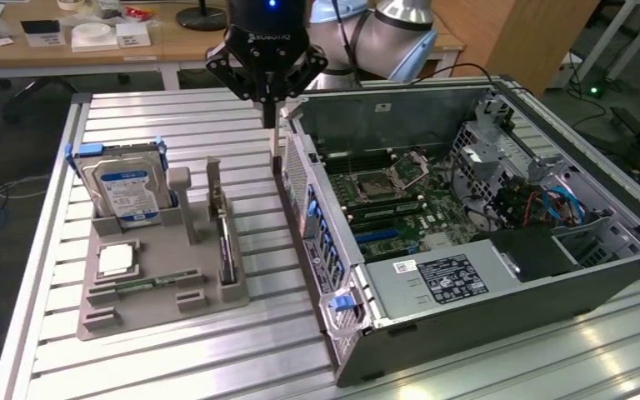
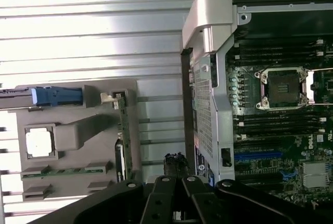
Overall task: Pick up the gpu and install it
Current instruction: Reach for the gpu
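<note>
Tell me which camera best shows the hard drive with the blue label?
The exterior view: the hard drive stands upright in the gray holder, label facing the camera. The wrist view looks down on its thin upper edge and blue clip.

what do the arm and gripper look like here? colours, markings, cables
Gripper: black, angular linkage build, pale lettering across the body, a blue light glowing above it. Arm: rounded silver-grey joints with a light blue cap; a thin black cable runs along it.
</note>
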Tool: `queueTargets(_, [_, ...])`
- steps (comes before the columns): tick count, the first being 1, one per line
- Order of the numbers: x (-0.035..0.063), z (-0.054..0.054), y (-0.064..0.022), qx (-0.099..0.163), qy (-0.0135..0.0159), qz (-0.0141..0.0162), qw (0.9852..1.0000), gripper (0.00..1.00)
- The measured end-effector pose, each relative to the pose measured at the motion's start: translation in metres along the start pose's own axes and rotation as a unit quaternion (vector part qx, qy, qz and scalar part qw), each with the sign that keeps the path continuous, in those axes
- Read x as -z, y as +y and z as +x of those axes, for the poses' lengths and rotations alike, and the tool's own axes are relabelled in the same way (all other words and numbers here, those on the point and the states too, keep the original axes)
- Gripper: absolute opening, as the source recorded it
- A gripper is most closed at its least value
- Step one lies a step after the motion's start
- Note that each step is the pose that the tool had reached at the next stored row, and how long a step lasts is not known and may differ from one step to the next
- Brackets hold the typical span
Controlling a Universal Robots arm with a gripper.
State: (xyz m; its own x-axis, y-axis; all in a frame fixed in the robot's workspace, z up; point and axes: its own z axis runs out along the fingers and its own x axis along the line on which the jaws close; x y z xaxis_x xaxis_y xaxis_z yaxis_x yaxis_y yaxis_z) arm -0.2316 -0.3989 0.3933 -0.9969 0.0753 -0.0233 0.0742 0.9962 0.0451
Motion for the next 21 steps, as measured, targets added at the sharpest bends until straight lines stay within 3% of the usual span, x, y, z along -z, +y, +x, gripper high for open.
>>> queueTargets(21, [0.0011, 0.043, -0.0032, 0.000, 0.0000, 0.0000, 1.0000, 0.11])
